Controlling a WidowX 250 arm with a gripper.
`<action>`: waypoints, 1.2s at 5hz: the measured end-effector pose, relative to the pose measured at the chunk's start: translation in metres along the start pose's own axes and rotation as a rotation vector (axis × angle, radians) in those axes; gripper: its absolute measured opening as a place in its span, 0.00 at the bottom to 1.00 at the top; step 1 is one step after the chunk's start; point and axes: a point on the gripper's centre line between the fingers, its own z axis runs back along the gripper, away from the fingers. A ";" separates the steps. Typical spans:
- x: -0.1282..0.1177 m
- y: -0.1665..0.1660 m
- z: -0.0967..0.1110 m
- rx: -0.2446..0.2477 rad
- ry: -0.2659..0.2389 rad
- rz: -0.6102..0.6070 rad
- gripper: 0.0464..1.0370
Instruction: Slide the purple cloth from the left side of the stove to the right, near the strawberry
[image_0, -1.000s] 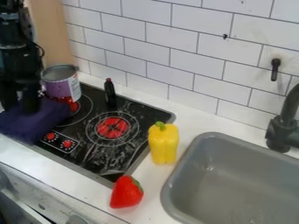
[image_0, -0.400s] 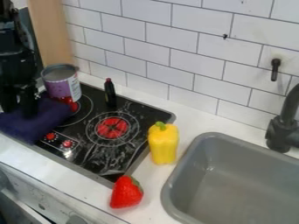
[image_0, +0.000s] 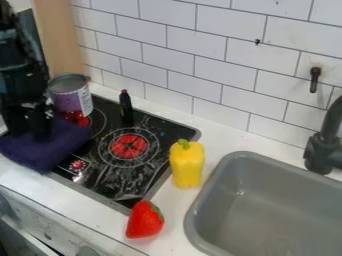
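Note:
The gripper (image_0: 28, 131) is at the left, pointing down at the dark purple cloth (image_0: 50, 149), its two fingers apart and their tips against the cloth's upper side. The cloth lies bunched over the left corner of the black stove (image_0: 110, 180) and the white counter beside it. Just behind the cloth stands a purple can (image_0: 69, 95) with red fruit on its label, close to the gripper's right side.
A small dark bottle (image_0: 125, 106) stands at the stove's back. A yellow pepper (image_0: 187, 164) is between stove and grey sink (image_0: 280, 200); a red strawberry (image_0: 144, 220) lies by the stove's front corner. A black faucet (image_0: 324, 145) rises behind the sink.
The gripper has moved a little right and toward the front. The cloth has shifted the same way with it and now covers one of the red stove knobs. The other objects stayed put.

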 end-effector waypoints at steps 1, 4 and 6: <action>0.007 -0.045 -0.007 -0.020 0.008 -0.064 0.96; 0.016 -0.108 -0.022 0.042 -0.034 -0.039 0.96; 0.004 -0.107 -0.008 0.088 -0.047 0.141 0.96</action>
